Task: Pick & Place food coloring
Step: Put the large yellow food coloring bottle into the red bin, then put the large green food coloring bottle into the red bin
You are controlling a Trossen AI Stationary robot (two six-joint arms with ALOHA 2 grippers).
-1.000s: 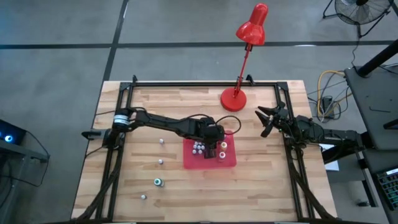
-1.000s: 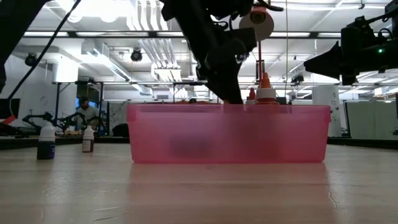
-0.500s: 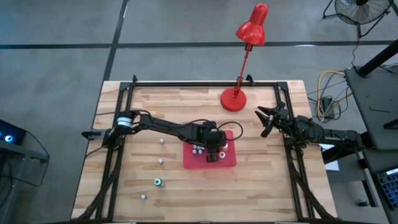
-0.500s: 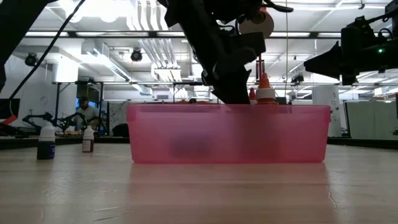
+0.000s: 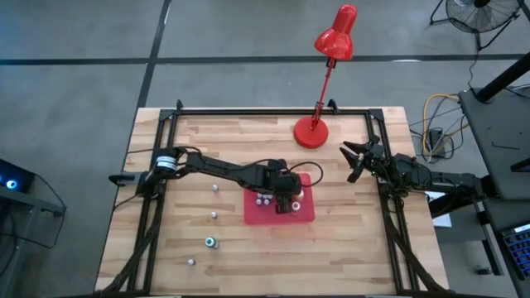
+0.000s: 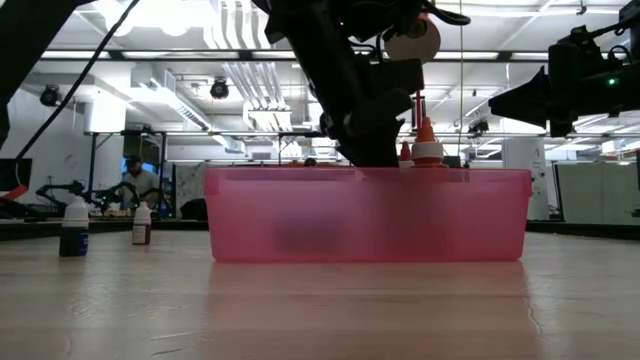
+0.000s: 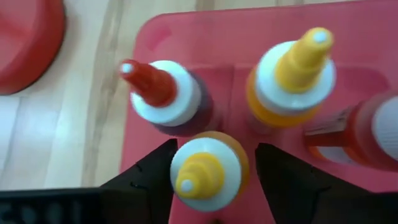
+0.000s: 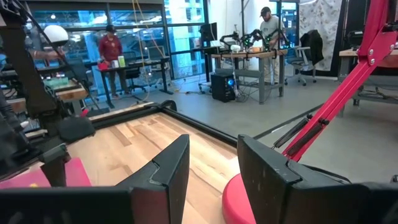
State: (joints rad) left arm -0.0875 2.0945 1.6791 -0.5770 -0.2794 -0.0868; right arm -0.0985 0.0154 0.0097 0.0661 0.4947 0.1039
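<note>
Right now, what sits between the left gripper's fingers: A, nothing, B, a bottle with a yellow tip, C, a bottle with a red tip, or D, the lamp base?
B: in the left wrist view the yellow-tipped bottle stands between the left gripper's two dark fingers, over the red tray.

Floor: grey, smooth, crossed by dark seams; table: pale wood planks, black metal frame; ceiling: exposed ducts, bright strip lighting; windows: tall glazed wall; workbenches carrying equipment; three people standing at benches; pedestal fan beside the table; yellow cable coiled on floor.
</note>
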